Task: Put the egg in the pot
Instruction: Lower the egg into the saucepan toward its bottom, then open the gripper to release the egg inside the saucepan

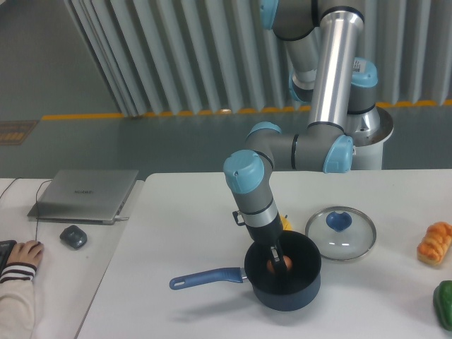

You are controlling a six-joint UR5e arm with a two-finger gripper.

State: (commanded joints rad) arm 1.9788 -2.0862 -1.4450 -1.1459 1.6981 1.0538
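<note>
The hand [276,258] is lowered into the pot [283,272], with the egg [278,264] seen between its dark fingers [274,253]. Whether the egg is pinched or already let go cannot be told; the fingers are too small and dark against the black inside. The egg is within the pot's rim, low inside it, though contact with the bottom cannot be confirmed. The pot stands on the tabletop [191,233] with its blue handle [208,277] pointing toward the left of the picture.

The egg is judged to be light, rigid, smooth and rounded, so it is likely to slip under a glancing grip and to roll once freed. If real, it would crack under a hard squeeze or a drop. It is best held across its narrow middle, with gentle force, and released only when close to the bottom. The pot is taken to be much heavier and unlikely to shift.

A glass lid [340,232] lies just beside the pot on the right, and a bread-like item [435,242] sits well apart near the right edge.
</note>
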